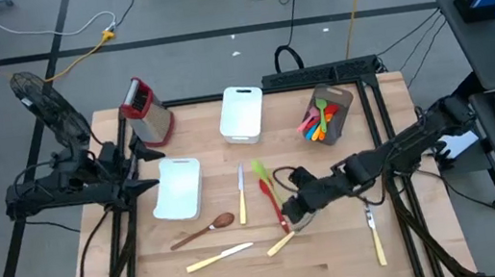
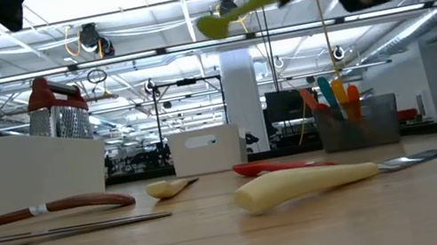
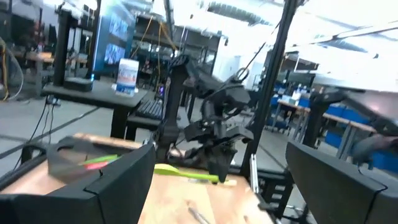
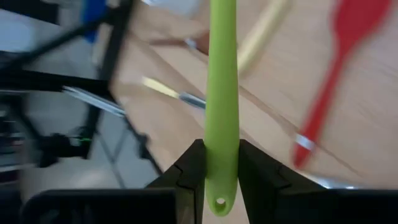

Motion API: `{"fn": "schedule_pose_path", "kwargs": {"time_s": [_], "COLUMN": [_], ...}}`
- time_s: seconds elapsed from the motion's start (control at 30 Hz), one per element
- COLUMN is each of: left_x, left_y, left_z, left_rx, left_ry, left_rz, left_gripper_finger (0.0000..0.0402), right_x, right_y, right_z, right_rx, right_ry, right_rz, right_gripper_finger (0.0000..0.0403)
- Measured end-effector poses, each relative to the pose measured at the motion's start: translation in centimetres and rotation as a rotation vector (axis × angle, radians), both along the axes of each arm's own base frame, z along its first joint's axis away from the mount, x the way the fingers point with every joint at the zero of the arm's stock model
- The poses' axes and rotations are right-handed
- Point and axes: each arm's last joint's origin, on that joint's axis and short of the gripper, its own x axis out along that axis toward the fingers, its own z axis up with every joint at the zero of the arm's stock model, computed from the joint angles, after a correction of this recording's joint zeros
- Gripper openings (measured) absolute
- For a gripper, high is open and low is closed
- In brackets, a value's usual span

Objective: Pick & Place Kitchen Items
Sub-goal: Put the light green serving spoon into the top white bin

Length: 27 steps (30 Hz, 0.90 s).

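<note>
The right gripper [image 1: 298,211] sits over the middle of the table [image 1: 342,261], its fingers [image 4: 189,171] clamped on the handle of a green spatula [image 1: 264,181]. In the low view the spatula [image 2: 252,4] hangs in the air, clear of the wood. The left gripper [image 1: 142,185] waits at the table's left edge with its jaws spread wide and nothing between them.

Around the raised spatula, loose utensils lie on the wood. A red spatula [image 1: 275,208] lies just below and beside the gripper. A cream-handled knife [image 1: 241,196] lies to its left, and a wooden spoon [image 1: 204,230] lies left of that. Another cream-handled knife [image 1: 218,256] lies nearer the front edge, a third [image 1: 280,244] is close to the gripper, and a fourth [image 1: 375,235] lies apart at the right side.

Two white tubs stand on the table: one [image 1: 177,188] just beside the left gripper, the other [image 1: 241,113] near the back. Their contents cannot be made out. A red-topped grater [image 1: 144,112] stands upright at the back left. At the back right, a brown holder [image 1: 331,112] carries a bundle of colourful utensils [image 1: 316,121], green, orange, blue and pink among them.
</note>
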Motion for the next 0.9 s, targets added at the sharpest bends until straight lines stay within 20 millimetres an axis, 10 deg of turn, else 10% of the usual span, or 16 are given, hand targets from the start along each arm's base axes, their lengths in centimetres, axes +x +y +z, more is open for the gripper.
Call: {"fn": "schedule_pose_path", "kwargs": {"time_s": [0.43,0.9], "left_x": [0.5,7.2], "left_y": [0.0,0.4], "left_z": [0.5,-0.2], "left_rx": [-0.143,-0.399], "left_ry": [-0.021,0.06], "left_rz": [-0.036,-0.058], "left_gripper_finger": [0.0367,0.0367], "right_x": [2.9,4.0], "right_y": [-3.1,-6.3], "right_z": [3.1,5.4], "right_rx": [-0.022,-0.104], "right_ry": [-0.377,-0.633], "right_rz": [0.025,0.034], "right_gripper_finger": [0.0062,0.0062]}}
